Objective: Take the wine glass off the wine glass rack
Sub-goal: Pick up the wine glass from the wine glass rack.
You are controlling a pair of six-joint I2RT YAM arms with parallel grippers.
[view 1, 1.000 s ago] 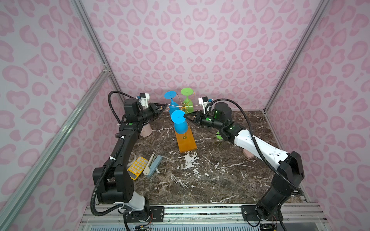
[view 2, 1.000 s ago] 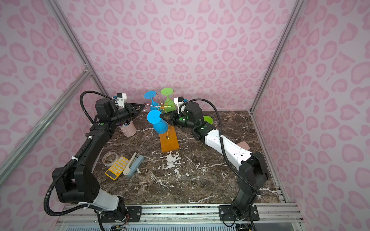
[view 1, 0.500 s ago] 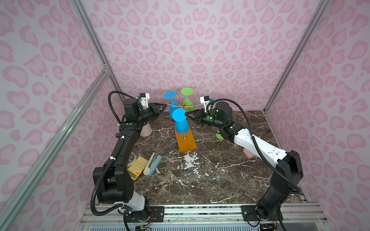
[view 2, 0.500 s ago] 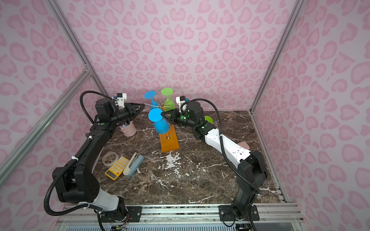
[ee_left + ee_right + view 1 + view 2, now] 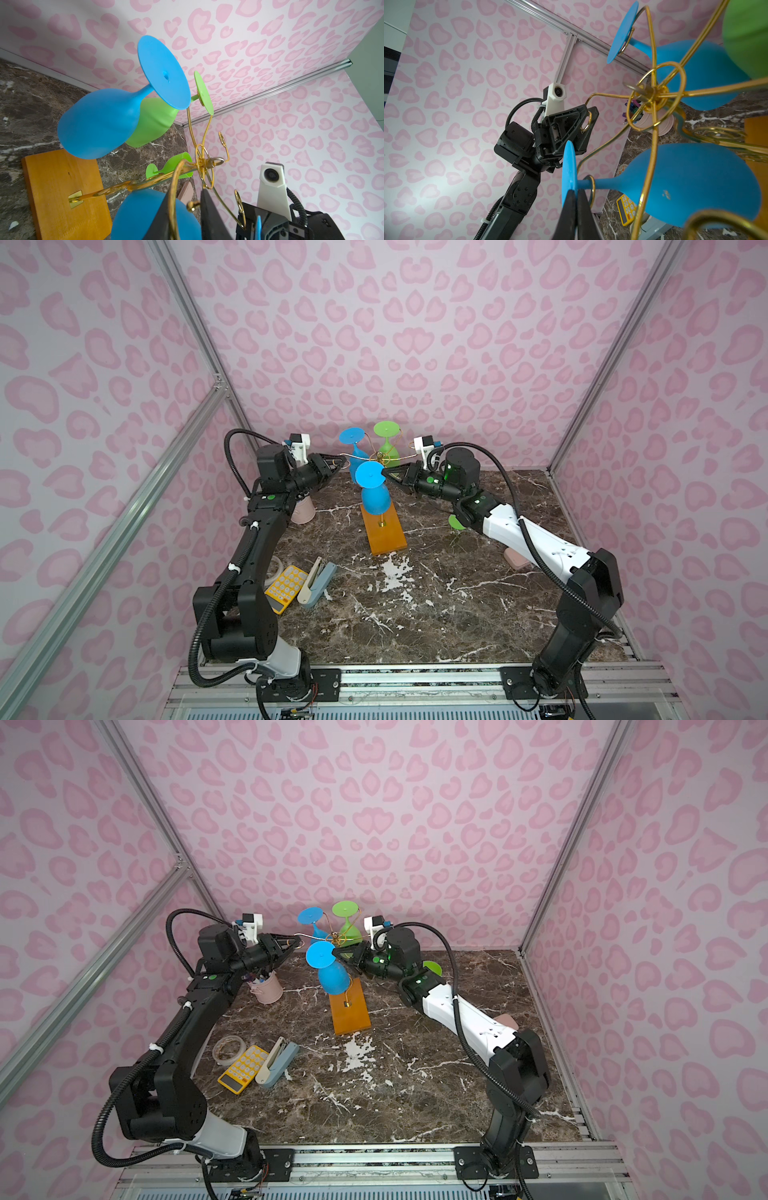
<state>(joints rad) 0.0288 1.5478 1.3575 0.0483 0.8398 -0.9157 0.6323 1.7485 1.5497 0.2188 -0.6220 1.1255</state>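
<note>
Atop wine glass rack [image 5: 388,537]: right hand [image 5: 387,476] pinched on wine glass [image 5: 375,498] foot; left hand [image 5: 339,463] clamps scroll arm [image 5: 590,121].

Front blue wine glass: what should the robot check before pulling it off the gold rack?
1. The right hand pinches the foot of the front blue wine glass: ok.
2. The left hand grips an arm of the wine glass rack: ok.
3. The stem is out of the gold loop: not ok.
4. The wooden base lies flat on the table: ok.
5. The pinch is tight enough: cannot tell.
</note>
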